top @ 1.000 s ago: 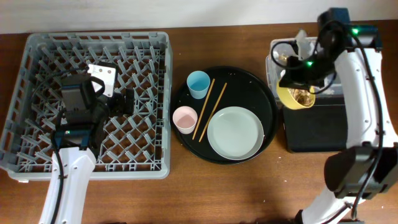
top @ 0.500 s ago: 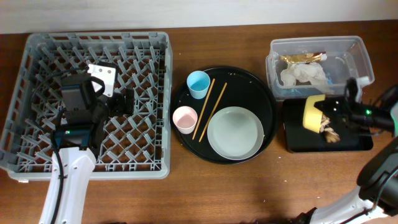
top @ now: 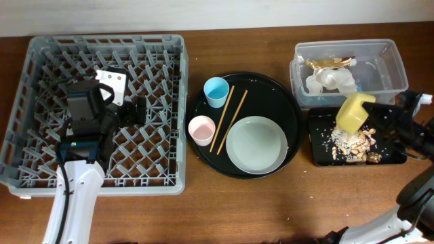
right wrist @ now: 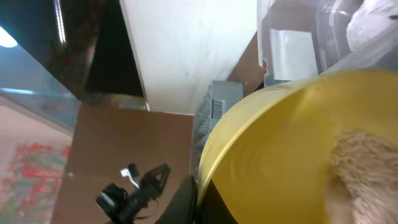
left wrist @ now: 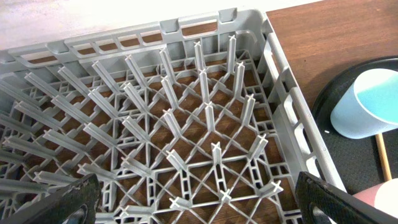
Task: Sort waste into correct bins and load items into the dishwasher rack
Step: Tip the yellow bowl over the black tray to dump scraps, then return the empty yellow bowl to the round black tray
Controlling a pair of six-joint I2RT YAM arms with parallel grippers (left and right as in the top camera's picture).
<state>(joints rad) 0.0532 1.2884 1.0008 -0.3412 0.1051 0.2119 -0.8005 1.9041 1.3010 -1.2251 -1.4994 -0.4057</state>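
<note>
Scraps (top: 352,144) may miss the black tray (top: 317,160) near the table's right edge, because my right end effector (top: 377,120), pinching the yellow bowl (top: 354,112) by its rim, tips it a lot.

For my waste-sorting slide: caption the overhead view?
Yellow bowl tipped over the shallow black tray, food scraps scattered in it; light-blue cup, pink cup, plate and chopsticks on the round black tray.

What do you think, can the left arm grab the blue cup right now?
Probably yes. The left gripper hangs open over the rack, and the blue cup stands upright, uncovered, on the round tray's rack-side edge.
</note>
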